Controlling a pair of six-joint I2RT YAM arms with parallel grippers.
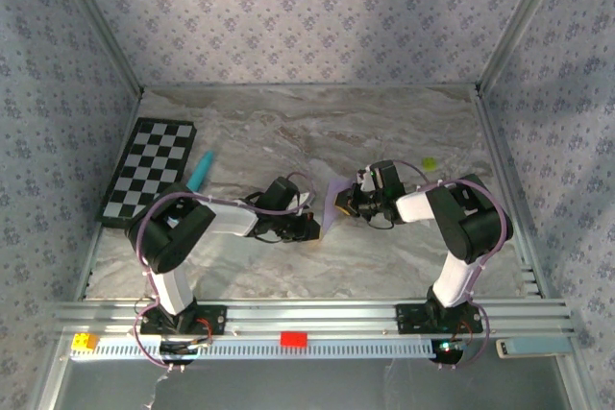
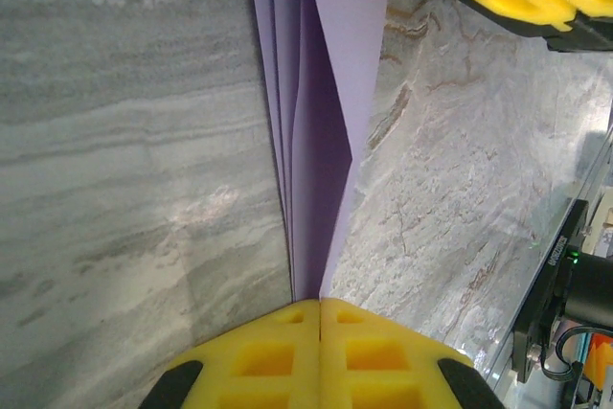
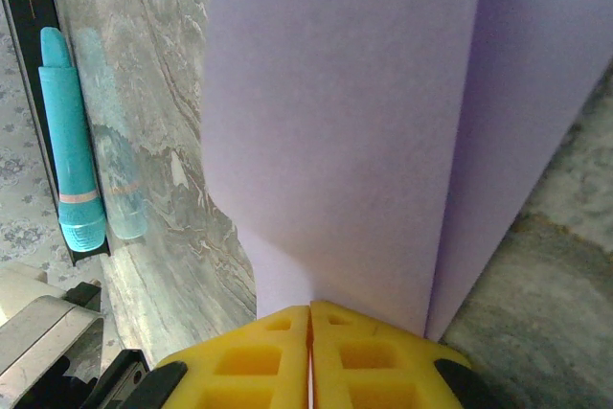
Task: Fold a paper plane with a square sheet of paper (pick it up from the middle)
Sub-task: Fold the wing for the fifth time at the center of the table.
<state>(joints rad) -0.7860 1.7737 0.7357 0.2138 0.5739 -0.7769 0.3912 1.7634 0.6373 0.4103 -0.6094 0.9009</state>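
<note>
Left hand (image 2: 319,313) is clamped shut, its yellow fingers (image 2: 259,356) pressed together on one end of the folded lilac paper (image 2: 326,141), whose layered edges fan out away from the grip. Right hand (image 3: 309,318) grips the opposite edge just as tightly. Between them the paper sits over the middle of the surface (image 1: 384,256). Bare marble stretches near and right of the hands. At far left, well apart, lie a teal pen (image 1: 199,173) and a checkerboard (image 1: 149,170).

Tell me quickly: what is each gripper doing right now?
The left gripper: closed, pinching the folded sheet of paper.
The right gripper: closed, pinching the same paper.
</note>
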